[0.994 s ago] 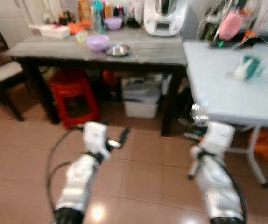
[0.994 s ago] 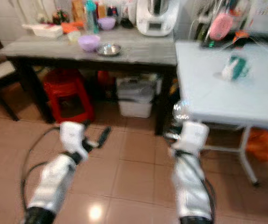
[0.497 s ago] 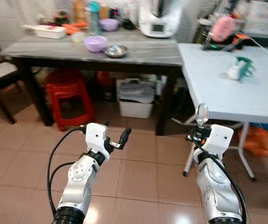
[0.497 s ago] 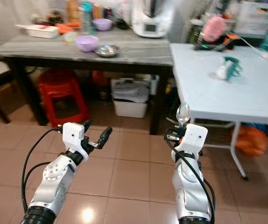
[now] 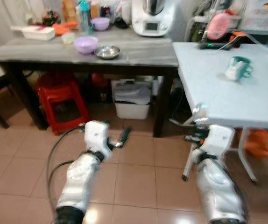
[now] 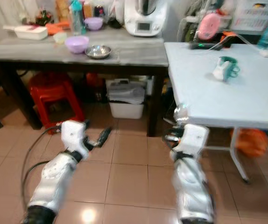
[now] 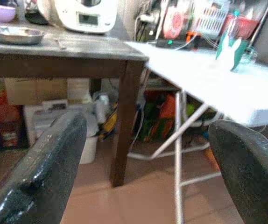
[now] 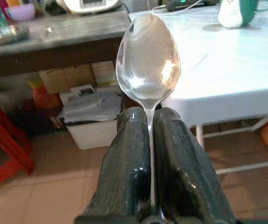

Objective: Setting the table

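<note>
R hand (image 8: 149, 140) was clamped tight on a polished metal spoon (image 8: 148, 63), thin handle pinched btwn its two pebbly black fingers (image 8: 127, 168), oval bowl standing upright above the tips & mirroring the room. In the eye views the spoon was just a blurred silver glint over the white wrist block, held in the air in front of the near edge of the white counter (image 5: 227, 93), not touching it.

L hand (image 5: 116, 139) was held out high over the tan tiled floor (image 5: 138, 172), fingers spread wide w/ nothing btwn them; the wrist view showed the two rough, rounded black fingers (image 7: 40, 172) well apart, framing the dark counter leg & the thin metal legs of the white counter.

Grey wood-grain counter (image 5: 138, 50) on dark legs stood to the left, butting against the smooth white one. On it: a glossy lilac bowl (image 5: 85, 45) just beside a shallow steel dish (image 5: 107, 51), a white appliance w/ a small display (image 5: 151, 16) at the back, bottles & a white tray further left. A white & teal mug (image 5: 237, 69) stood on the white counter. Under the grey counter: a red plastic stool (image 5: 61, 100) & a white lidded bin (image 5: 132, 99)
</note>
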You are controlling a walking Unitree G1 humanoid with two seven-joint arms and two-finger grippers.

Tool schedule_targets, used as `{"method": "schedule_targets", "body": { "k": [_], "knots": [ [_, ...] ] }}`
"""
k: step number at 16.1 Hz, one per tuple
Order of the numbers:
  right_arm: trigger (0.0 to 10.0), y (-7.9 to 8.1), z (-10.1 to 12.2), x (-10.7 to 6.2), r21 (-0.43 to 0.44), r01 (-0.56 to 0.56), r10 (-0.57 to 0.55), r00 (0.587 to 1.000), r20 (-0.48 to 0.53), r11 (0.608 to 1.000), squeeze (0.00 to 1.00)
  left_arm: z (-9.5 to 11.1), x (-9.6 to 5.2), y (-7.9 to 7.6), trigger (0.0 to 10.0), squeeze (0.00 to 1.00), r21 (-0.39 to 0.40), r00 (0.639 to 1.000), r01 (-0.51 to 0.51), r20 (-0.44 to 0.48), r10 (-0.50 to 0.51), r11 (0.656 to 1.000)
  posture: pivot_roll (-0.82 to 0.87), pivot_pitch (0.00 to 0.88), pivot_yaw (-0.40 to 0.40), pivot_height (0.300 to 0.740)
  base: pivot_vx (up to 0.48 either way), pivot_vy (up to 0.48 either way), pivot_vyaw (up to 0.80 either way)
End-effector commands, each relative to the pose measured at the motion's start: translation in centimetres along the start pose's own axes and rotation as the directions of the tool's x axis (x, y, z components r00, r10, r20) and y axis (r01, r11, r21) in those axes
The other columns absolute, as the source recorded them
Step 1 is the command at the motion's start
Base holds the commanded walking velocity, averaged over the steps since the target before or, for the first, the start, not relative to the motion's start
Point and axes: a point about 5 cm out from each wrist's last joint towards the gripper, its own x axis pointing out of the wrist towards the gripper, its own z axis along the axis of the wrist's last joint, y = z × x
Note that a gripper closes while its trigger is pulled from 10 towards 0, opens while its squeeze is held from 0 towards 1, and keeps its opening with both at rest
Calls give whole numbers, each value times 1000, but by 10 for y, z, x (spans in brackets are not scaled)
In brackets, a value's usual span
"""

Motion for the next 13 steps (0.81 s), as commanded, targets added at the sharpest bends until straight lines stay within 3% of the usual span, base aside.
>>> {"method": "schedule_targets", "body": {
  "k": [1, 3, 7, 9, 13],
  "knots": [
    [10000, 12, 7, 1, 24, -30, 29, 999, 32, 999, 0, 3, -4, 11, 10000, 0, 27, 1000, -25, -5, 25, 999, -89, 0, 0, 740, 431, 0, 538],
    [10000, 11, 7, 0, 23, -28, 27, 999, 34, 999, 0, 4, -5, 17, 10000, 0, 64, 997, -71, 2, 71, 995, -89, 0, 0, 740, 422, 0, 491],
    [10000, 4, 12, -8, -23, -27, 28, 997, 67, 999, 0, 10, -21, 48, 10000, 0, 151, 972, -234, 22, 233, 961, -96, 0, 7, 740, 390, 0, 0],
    [10000, 3, 14, -10, -36, -28, 31, 997, 77, 999, 0, 10, -25, 51, 10000, 0, 157, 970, -242, 19, 242, 958, -93, 0, 10, 740, 390, 0, 0],
    [10000, 1, 14, -15, -49, -25, 29, 996, 82, 998, 0, 4, -34, 50, 10000, 0, 166, 968, -247, -3, 251, 955, -87, 0, 17, 740, 394, 0, 469]
  ]
}}
